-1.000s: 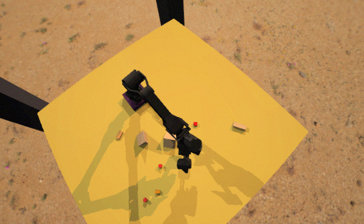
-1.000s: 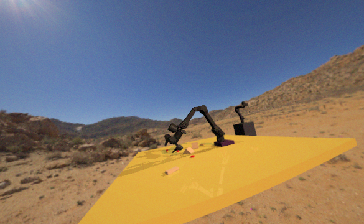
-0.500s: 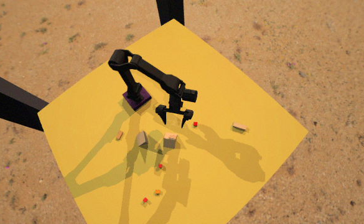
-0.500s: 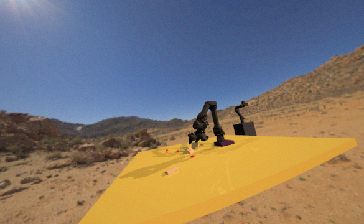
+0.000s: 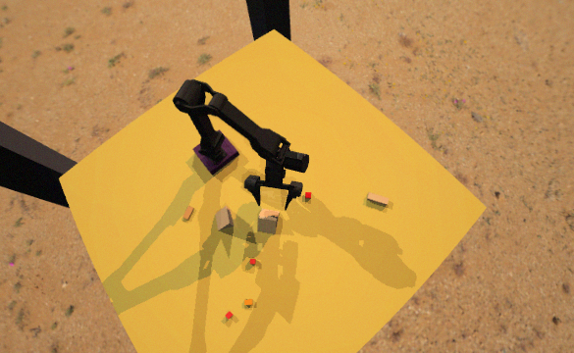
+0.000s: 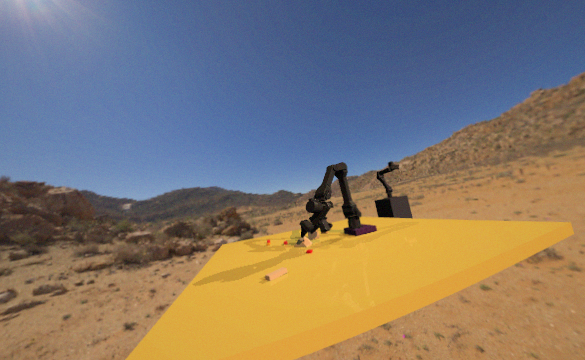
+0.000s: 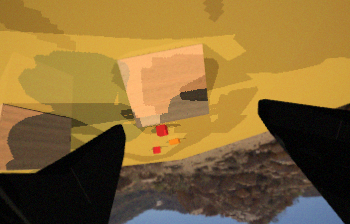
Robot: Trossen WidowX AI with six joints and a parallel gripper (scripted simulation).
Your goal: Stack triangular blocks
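Note:
One tan triangular block (image 5: 268, 223) (image 7: 168, 82) lies on the table in front of the arm, with a lit face and a shaded face in the top view. The other triangular block (image 5: 224, 220) (image 7: 38, 140) lies to its left, a gap apart, turned differently, with its ridge up. My gripper (image 5: 273, 206) (image 7: 191, 118) is wide open and empty. In the top view its fingertips appear just behind the right block; their exact height above it is hard to tell. In the exterior view the arm partly hides the blocks.
A tan bar (image 5: 378, 199) (image 6: 276, 274) lies far right. A small red cube (image 5: 308, 195) (image 6: 309, 251) is right of the gripper. Another red cube (image 5: 252, 262), an orange piece (image 5: 248, 302) and a third red cube (image 5: 229, 315) lie in front. A small orange-brown block (image 5: 188, 213) lies left.

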